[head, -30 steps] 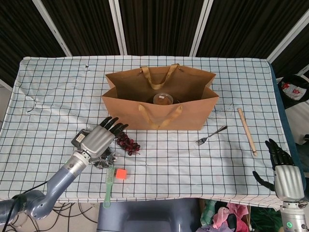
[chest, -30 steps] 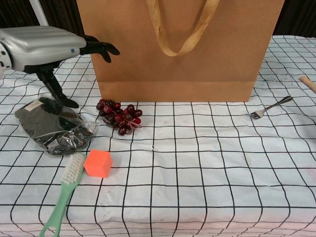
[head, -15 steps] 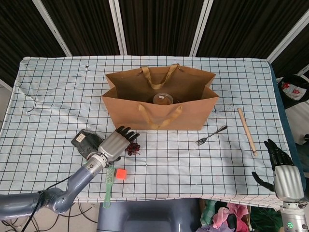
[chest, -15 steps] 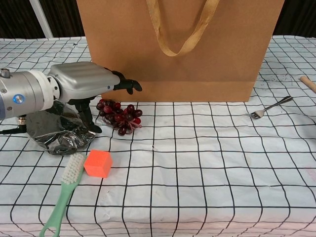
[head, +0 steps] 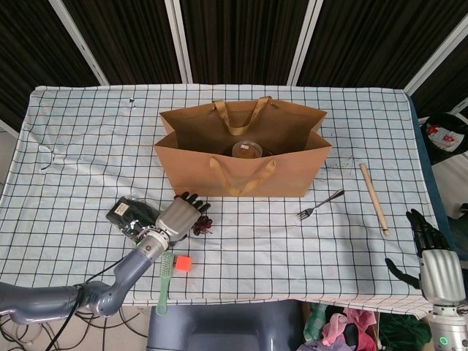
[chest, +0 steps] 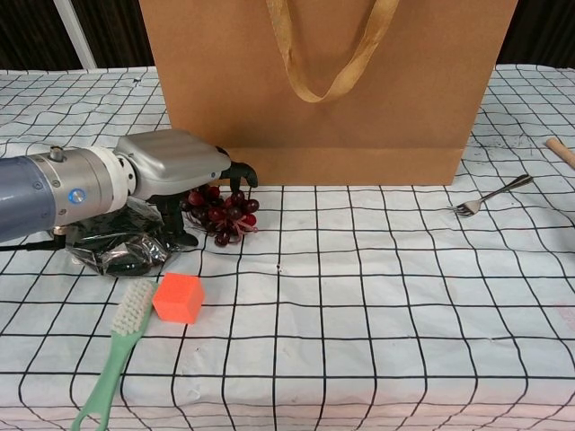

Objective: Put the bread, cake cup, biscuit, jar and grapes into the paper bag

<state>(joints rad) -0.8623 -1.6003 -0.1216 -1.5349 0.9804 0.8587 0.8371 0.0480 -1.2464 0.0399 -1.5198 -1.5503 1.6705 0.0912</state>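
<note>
Grapes (chest: 220, 214): dark red bunch on the tabletop (chest: 377, 296) just in front of the paper bag (chest: 332, 90), near its left corner. Left robot hand (chest: 180, 171) has dropped within the last second from above the dark wrapped packet (chest: 121, 250) onto the bunch, fingers curling over it, grasp not yet closed; pickup looks imminent. Right robot hand (head: 433, 265): empty, fingers apart, far right of the bag.

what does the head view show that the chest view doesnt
Only the head view shows the right hand, open and raised at the table's right edge, the open top of the paper bag with a jar inside, and the full wooden stick. Only the chest view shows the left hand's fingers curled down over the grapes from the side, and the brush's bristles close up. Both share the left hand, grapes, dark wrapped packet, orange cube, green brush and fork.
</note>
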